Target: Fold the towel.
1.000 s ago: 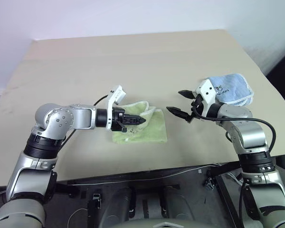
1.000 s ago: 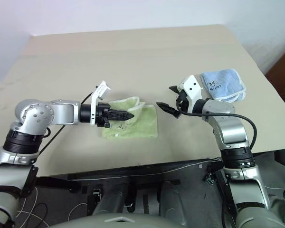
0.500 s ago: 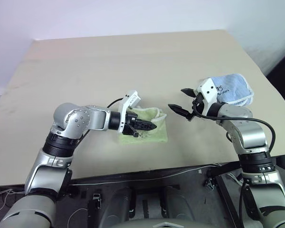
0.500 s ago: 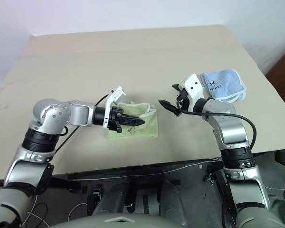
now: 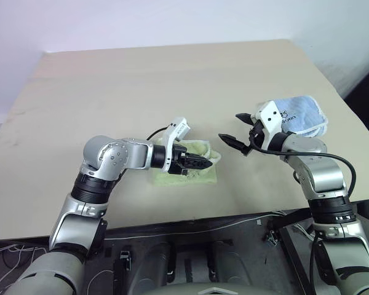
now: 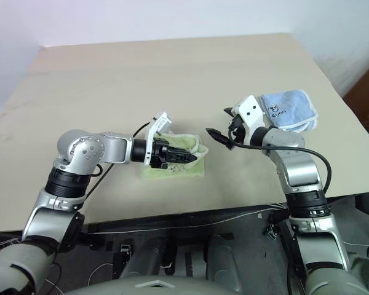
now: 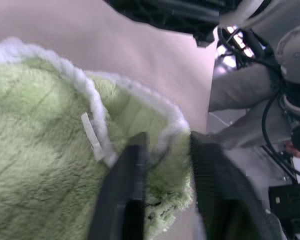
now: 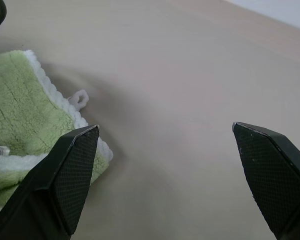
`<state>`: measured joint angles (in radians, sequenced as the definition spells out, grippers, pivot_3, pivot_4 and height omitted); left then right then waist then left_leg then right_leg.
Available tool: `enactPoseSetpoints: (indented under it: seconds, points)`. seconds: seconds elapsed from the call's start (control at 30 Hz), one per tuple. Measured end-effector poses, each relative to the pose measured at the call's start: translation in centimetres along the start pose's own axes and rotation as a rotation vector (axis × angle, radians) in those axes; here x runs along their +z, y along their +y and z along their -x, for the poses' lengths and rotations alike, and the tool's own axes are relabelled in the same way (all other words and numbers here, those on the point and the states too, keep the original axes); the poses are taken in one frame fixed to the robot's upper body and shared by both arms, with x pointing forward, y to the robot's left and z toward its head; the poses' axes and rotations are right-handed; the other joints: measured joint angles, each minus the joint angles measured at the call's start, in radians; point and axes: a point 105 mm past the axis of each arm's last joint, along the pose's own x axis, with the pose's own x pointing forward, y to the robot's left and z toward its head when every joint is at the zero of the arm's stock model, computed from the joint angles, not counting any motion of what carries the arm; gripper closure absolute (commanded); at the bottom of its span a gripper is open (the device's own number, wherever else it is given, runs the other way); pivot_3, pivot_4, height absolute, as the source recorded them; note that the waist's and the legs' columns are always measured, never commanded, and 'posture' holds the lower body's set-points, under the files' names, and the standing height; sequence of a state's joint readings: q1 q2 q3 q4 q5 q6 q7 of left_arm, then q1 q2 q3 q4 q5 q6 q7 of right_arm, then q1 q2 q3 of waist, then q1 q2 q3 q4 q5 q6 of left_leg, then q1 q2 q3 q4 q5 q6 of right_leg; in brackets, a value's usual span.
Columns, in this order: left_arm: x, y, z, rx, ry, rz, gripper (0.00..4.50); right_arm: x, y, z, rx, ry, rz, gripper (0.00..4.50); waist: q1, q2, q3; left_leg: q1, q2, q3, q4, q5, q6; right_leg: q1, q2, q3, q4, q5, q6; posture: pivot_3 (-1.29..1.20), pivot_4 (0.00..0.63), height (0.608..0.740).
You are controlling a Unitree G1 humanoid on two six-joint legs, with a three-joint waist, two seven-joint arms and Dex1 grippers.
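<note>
From the head camera, the towel [image 5: 190,167], a light yellow-green terry cloth, lies bunched and partly folded on the beige table [image 5: 141,86], near the front edge and a little left of the table's middle. The left gripper [image 5: 208,162] reaches across it from the left, its black fingers resting over the towel's raised, white-edged fold. To the right of the towel, just apart from it, the right gripper [image 5: 232,132] hovers over bare tabletop with its two fingers spread wide and nothing between them. Behind that gripper, farther right of the towel, a light blue folded cloth [image 5: 302,114] sits near the table's right edge. In the left wrist view, the left gripper's fingers [image 7: 130,190] stand partly apart with the towel's white stitched edging [image 7: 167,135] curling up between them; I cannot tell whether they pinch it. A small white tag [image 7: 91,136] lies along the hem beside them. In the right wrist view, the right gripper's fingers [image 8: 72,175] frame empty table, with the towel's corner and a small white loop [image 8: 79,98] beside one fingertip.
</note>
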<state>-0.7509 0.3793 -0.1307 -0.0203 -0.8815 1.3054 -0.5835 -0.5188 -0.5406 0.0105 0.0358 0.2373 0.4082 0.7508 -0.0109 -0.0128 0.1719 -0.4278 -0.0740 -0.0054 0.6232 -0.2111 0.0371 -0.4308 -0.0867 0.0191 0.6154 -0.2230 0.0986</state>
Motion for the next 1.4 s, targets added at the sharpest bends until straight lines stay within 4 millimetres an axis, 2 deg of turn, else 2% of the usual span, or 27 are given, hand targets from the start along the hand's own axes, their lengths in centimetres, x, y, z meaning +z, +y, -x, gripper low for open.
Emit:
enactPoseSetpoints:
  seconds: [0.2, 0.3, 0.4, 0.5, 0.63, 0.77, 0.87, 0.9, 1.07, 1.3, 1.4]
  points:
    - [1.7, -0.4, 1.2, -0.002, -0.094, -0.027, 0.02, -0.3, -0.1, -0.1, -0.001, 0.005, -0.016, 0.00, 0.000, 0.000, 0.000, 0.000, 0.000, 0.000, 0.001, 0.000, -0.001, 0.000, 0.000, 0.000, 0.000, 0.000, 0.000, 0.00, 0.150, 0.740]
    - [3.1, 0.1, 2.4, 0.040, -0.173, -0.081, 0.02, 0.1, 0.0, -0.3, 0.013, -0.011, -0.074, 0.00, -0.002, 0.000, 0.000, 0.001, 0.000, 0.000, 0.001, 0.000, -0.001, 0.000, 0.000, 0.000, 0.001, 0.000, 0.000, 0.00, 0.150, 0.740]
    - [4.5, 1.6, 4.8, 0.173, -0.262, -0.225, 0.00, 1.0, 0.1, -0.2, 0.039, -0.040, -0.174, 0.58, -0.003, 0.000, 0.000, 0.001, 0.000, 0.000, 0.001, -0.001, -0.001, 0.000, 0.000, 0.000, 0.001, 0.000, 0.000, 0.00, 0.150, 0.740]
    - [4.0, 3.2, 6.6, 0.267, -0.307, -0.338, 0.55, 2.2, 1.4, 0.0, 0.115, -0.064, -0.240, 1.59, -0.001, 0.000, 0.000, 0.001, 0.000, 0.000, -0.001, -0.001, -0.001, 0.000, 0.000, 0.000, 0.000, 0.000, 0.000, 0.00, 0.150, 0.740]
    - [1.1, 4.8, 7.5, 0.308, -0.266, -0.383, 1.95, 3.7, 3.8, -0.4, 0.210, -0.093, -0.280, 3.04, -0.001, 0.000, 0.000, 0.000, 0.000, 0.000, -0.001, -0.001, -0.001, 0.000, -0.001, 0.000, -0.001, 0.000, -0.001, 0.00, 0.150, 0.740]
    - [-0.1, 4.3, 7.6, 0.267, -0.266, -0.449, 3.28, 3.7, 6.3, -1.6, 0.282, -0.072, -0.341, 4.44, 0.001, 0.000, 0.000, 0.000, 0.000, 0.000, -0.001, -0.001, 0.000, 0.000, -0.002, 0.000, -0.001, -0.002, -0.004, 0.00, 0.150, 0.740]
    - [0.4, 3.3, 7.1, 0.226, -0.306, -0.500, 4.34, 3.5, 7.4, -2.2, 0.310, -0.053, -0.354, 4.50, 0.002, 0.000, 0.000, 0.000, 0.000, 0.000, -0.001, -0.002, 0.000, 0.000, -0.002, 0.000, -0.002, -0.002, -0.004, 0.00, 0.150, 0.740]
    - [0.6, 3.1, 6.9, 0.218, -0.322, -0.515, 4.43, 3.4, 7.5, -2.2, 0.312, -0.050, -0.351, 4.50, 0.002, 0.000, 0.000, 0.000, 0.000, 0.000, -0.001, -0.002, 0.001, 0.000, -0.002, 0.000, -0.002, -0.002, -0.003, 0.00, 0.150, 0.740]
    - [0.4, 2.6, 5.8, 0.191, -0.289, -0.620, 4.43, 2.4, 7.3, -3.5, 0.263, -0.014, -0.380, 4.50, -0.005, 0.000, 0.000, 0.000, 0.000, 0.000, -0.001, -0.002, 0.000, 0.000, -0.001, 0.000, -0.001, -0.001, -0.001, 0.00, 0.150, 0.740]
    - [-1.4, 2.9, 4.2, 0.139, -0.242, -0.634, 4.43, 1.8, 8.4, -5.2, 0.214, -0.019, -0.448, 4.50, -0.003, 0.000, 0.000, 0.000, 0.000, 0.000, -0.001, -0.001, 0.000, -0.001, -0.001, 0.000, 0.000, 0.000, 0.000, 0.00, 0.150, 0.740]
    - [-3.4, 3.9, 3.8, 0.148, -0.198, -0.614, 4.43, -1.0, 9.4, -5.3, 0.183, 0.033, -0.507, 4.50, -0.002, 0.001, -0.001, 0.001, 0.000, 0.000, -0.001, -0.002, 0.000, 0.000, -0.001, 0.000, -0.001, 0.000, 0.000, 0.00, 0.150, 0.740]
